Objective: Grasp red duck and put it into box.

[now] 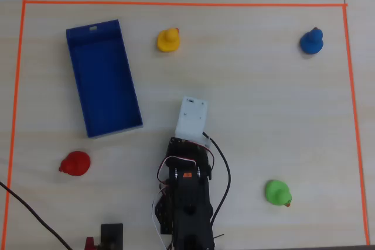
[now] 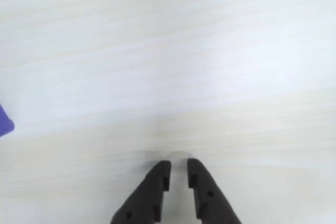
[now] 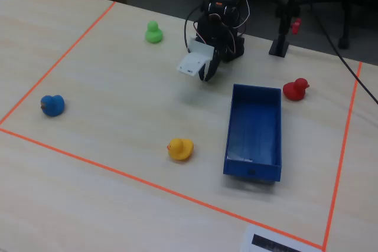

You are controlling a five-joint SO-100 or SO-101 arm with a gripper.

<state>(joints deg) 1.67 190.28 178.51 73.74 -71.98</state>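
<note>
The red duck [image 1: 75,163] sits on the table at the lower left of the overhead view, below the blue box [image 1: 105,86]. In the fixed view the duck [image 3: 295,90] stands just beyond the box's [image 3: 254,125] far right corner. The box is open and empty. My gripper [image 2: 178,163] points down at bare table, with the jaws nearly together and nothing between them. It hangs over the table's middle, to the right of the box in the overhead view. The white wrist mount [image 1: 192,118] hides it there. The duck does not show in the wrist view.
A yellow duck [image 1: 168,40], a blue duck [image 1: 312,41] and a green duck [image 1: 276,192] stand on the table. Orange tape [image 1: 176,4] frames the area. A blue corner [image 2: 4,121] shows at the wrist view's left edge. A black clamp stand [image 1: 111,235] is beside the arm base.
</note>
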